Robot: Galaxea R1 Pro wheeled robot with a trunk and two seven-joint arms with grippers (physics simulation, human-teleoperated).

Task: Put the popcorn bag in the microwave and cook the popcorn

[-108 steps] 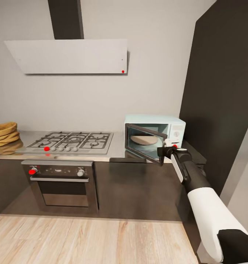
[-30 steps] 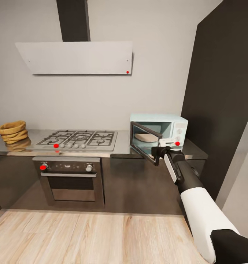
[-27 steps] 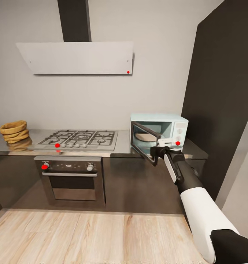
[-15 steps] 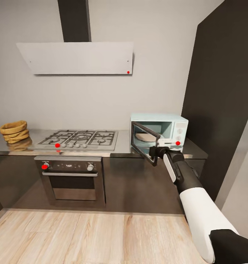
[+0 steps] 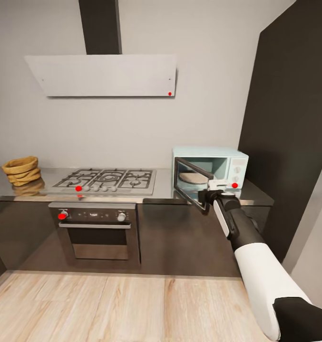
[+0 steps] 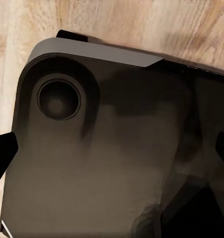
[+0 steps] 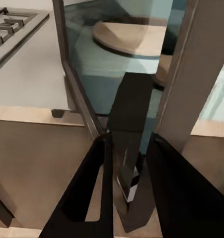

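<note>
At the far left of the desk [image 5: 151, 194] sits the popcorn bag [image 5: 22, 171], a tan wrinkled sack well apart from everything else in play, with its reflection showing in the glossy steel beneath it. Next along come the gas hob [image 5: 107, 180], the steel oven [image 5: 98, 232] under it and the flat white hood [image 5: 103, 74] above. Further right stands the pale blue microwave [image 5: 227, 159], its black-framed glass door [image 5: 193, 184] swung partly open so the round turntable [image 5: 194, 177] inside is visible. The right tool [image 5: 211, 196] is at the door's free edge; from the right wrist camera its two dark fingers [image 7: 94, 183] sit either side of the door frame, apparently clamped on it. The left tool's state cannot be told: its wrist camera faces the robot's dark base over the wood floor [image 6: 141, 20]. The step in hand looks like opening the microwave. Next, the door likely needs swinging wider, then release, then a move left to fetch the bag.
</note>
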